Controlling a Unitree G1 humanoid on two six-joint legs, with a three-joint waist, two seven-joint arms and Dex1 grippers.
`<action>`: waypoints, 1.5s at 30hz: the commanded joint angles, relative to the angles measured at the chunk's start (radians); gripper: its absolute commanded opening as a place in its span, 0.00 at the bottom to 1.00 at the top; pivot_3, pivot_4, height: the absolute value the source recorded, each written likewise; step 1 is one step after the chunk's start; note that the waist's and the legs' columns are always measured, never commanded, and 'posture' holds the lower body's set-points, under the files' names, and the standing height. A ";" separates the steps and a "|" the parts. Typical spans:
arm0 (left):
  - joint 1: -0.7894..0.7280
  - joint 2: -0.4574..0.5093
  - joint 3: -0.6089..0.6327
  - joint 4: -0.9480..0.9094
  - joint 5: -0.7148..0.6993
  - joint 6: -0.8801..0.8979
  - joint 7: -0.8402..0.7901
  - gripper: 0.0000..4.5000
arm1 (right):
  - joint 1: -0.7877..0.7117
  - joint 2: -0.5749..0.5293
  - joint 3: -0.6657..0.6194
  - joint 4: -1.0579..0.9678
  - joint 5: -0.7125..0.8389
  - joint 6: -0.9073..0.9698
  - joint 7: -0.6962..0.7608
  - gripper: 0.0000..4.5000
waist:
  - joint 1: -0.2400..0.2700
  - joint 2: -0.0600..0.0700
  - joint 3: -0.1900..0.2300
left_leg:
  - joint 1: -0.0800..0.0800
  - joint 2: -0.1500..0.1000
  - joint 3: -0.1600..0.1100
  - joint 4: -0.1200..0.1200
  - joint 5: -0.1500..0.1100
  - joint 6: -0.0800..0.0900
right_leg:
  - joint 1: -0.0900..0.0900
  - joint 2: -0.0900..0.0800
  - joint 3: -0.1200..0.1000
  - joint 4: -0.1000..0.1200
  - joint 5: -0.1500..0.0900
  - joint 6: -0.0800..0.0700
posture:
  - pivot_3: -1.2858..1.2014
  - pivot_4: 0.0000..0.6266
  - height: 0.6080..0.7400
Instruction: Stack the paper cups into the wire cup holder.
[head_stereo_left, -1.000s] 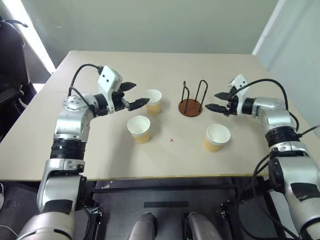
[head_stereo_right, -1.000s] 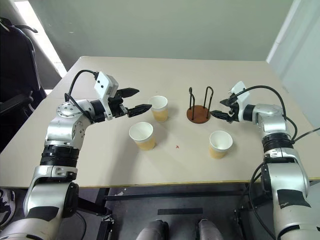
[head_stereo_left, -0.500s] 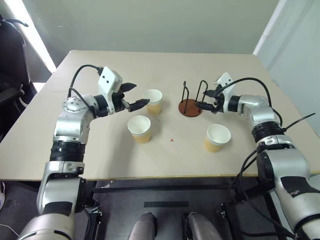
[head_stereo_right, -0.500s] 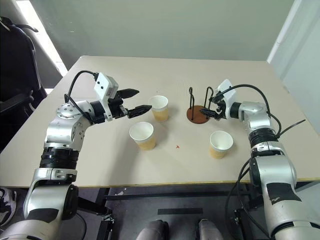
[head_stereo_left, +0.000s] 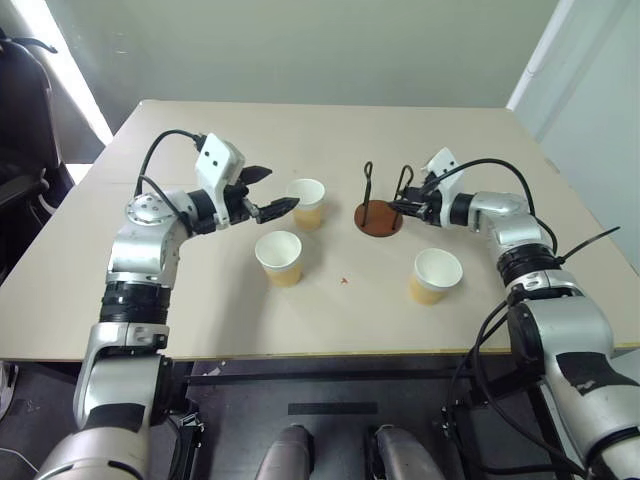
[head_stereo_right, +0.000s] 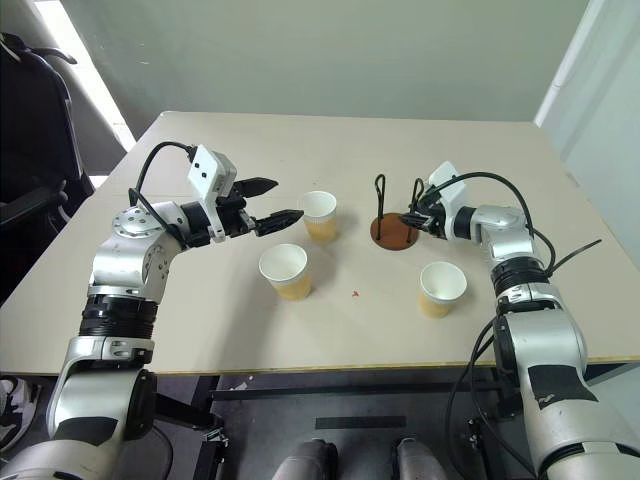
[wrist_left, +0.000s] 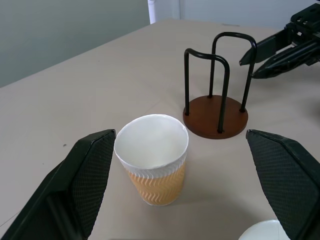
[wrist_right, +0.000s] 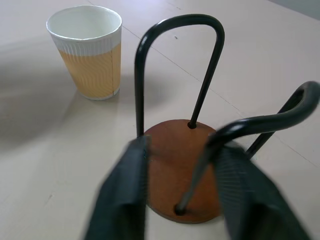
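Note:
The wire cup holder (head_stereo_left: 378, 222) stands at the table's centre right, a brown disc with two black wire loops. My right gripper (head_stereo_left: 403, 205) reaches it from the right and is closing on the nearer loop (wrist_right: 200, 165), with one finger on each side of the wire. Three paper cups stand upright: one (head_stereo_left: 305, 203) left of the holder, one (head_stereo_left: 279, 257) nearer me, and one (head_stereo_left: 434, 275) in front of the holder. My left gripper (head_stereo_left: 283, 186) is open just left of the far cup (wrist_left: 151, 157), which stands beyond and below its fingertips.
The tan table (head_stereo_left: 300, 340) ends close in front of me, and its right edge runs beside my right arm. A dark chair (head_stereo_left: 20, 120) stands off the table's left side. A small red mark (head_stereo_left: 343, 280) lies between the two nearer cups.
My right gripper has moved left to the holder and is closing on its nearer wire loop. The holder has turned and shifted slightly left. The left arm has kept still.

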 joint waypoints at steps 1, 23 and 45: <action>-0.009 0.002 0.017 -0.039 -0.018 -0.003 0.004 1.00 | -0.010 -0.006 -0.003 -0.029 0.001 -0.002 0.003 0.03 | 0.000 0.000 0.000 | 0.000 0.000 0.000 0.000 0.000 0.000 | 0.000 0.000 0.000 0.000 0.000 0.000 | 0.52 0.24 1.00; 0.005 0.038 -0.018 -0.038 -0.017 0.016 -0.110 1.00 | 0.236 -0.167 0.054 -0.677 0.111 0.346 0.351 0.01 | -0.001 0.000 0.000 | -0.001 0.000 0.000 0.000 0.002 -0.003 | 0.000 0.000 0.000 0.000 0.000 0.000 | 0.52 0.24 1.00; 0.050 0.267 -0.119 -0.205 -0.049 0.120 -0.461 1.00 | 0.374 -0.227 0.094 -1.014 0.222 0.519 0.369 0.01 | -0.003 0.000 0.000 | 0.000 0.001 0.000 0.000 0.002 -0.003 | 0.000 0.001 0.000 0.000 -0.003 -0.006 | 0.52 0.24 1.00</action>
